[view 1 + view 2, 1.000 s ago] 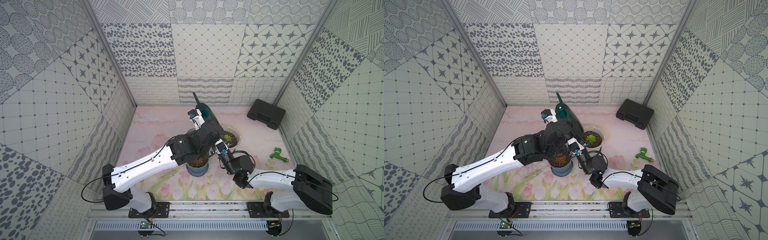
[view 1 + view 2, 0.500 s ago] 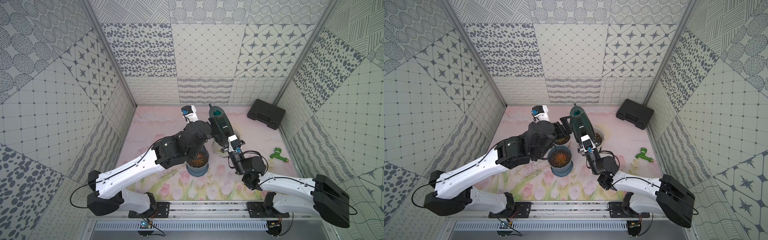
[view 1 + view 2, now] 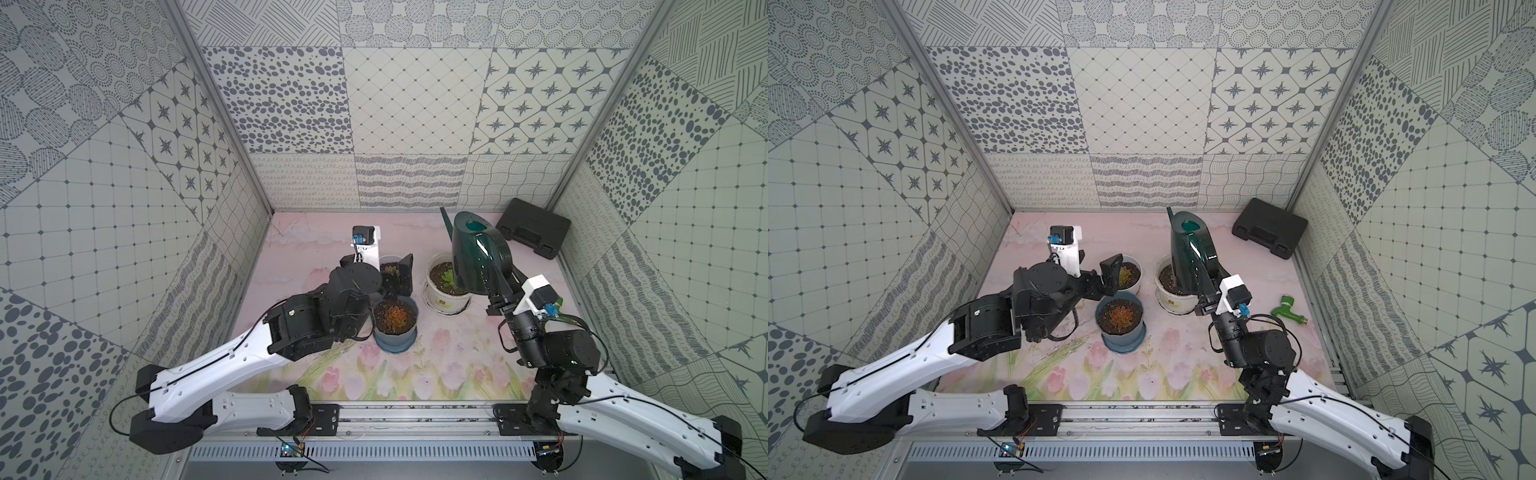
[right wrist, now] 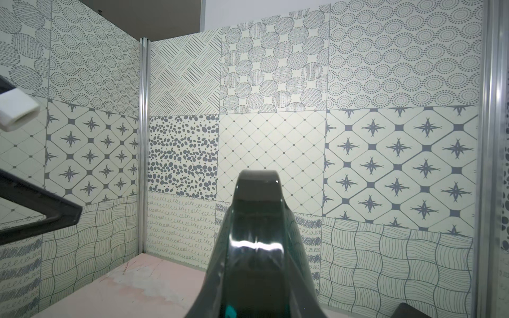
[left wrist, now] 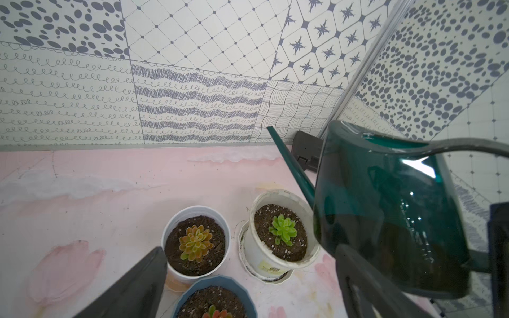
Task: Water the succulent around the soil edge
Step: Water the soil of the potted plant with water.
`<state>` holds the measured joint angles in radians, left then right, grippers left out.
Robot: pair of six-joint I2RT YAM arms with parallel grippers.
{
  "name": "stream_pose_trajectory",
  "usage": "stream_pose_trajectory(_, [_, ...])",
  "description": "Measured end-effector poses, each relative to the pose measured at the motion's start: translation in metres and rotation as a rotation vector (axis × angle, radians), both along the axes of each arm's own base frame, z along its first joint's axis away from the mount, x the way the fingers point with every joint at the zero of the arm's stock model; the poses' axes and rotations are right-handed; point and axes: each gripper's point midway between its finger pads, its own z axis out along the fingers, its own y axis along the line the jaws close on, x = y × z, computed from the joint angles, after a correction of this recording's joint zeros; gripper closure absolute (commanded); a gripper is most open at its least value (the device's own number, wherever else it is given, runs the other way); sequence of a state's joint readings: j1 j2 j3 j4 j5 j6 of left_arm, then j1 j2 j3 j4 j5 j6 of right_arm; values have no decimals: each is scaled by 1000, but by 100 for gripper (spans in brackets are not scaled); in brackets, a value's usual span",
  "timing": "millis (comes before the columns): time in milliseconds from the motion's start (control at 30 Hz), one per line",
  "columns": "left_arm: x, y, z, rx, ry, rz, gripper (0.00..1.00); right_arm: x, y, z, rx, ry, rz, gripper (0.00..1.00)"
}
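Both top views: watering can [image 3: 478,257] in right fingers [image 3: 498,293] near white pot [image 3: 442,300].

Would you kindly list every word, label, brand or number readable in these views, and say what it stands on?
No text is readable.
Yellowish sticker on the white pot: print too blurred to read.
Watering can, black case: no lettering visible.
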<state>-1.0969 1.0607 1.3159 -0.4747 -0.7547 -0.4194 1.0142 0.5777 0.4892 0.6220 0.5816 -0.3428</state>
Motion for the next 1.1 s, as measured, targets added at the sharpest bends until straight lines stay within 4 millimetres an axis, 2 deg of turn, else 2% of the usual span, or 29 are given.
stream_pose_trajectory(300, [-37, 59, -11, 126, -61, -83, 1, -17, -21, 14, -37, 157, 74, 100])
stream_pose_trajectory(400, [-48, 75, -22, 149, -63, -105, 1, -19, -23, 10, -65, 213, 86, 100])
stream_pose_trajectory(533, [-58, 92, -38, 185, -63, -121, 2, -19, -21, -7, -112, 289, 102, 100])
stream_pose_trajectory(700, [-63, 100, -60, 242, -61, -134, 1, -16, -12, -28, -170, 349, 110, 100])
stream_pose_trajectory(900, [-63, 100, -79, 300, -52, -148, 2, -10, 1, -45, -206, 381, 119, 100])
stream_pose_trajectory(1100, [-61, 97, -89, 344, -41, -155, 1, -6, 2, -48, -213, 387, 102, 100])
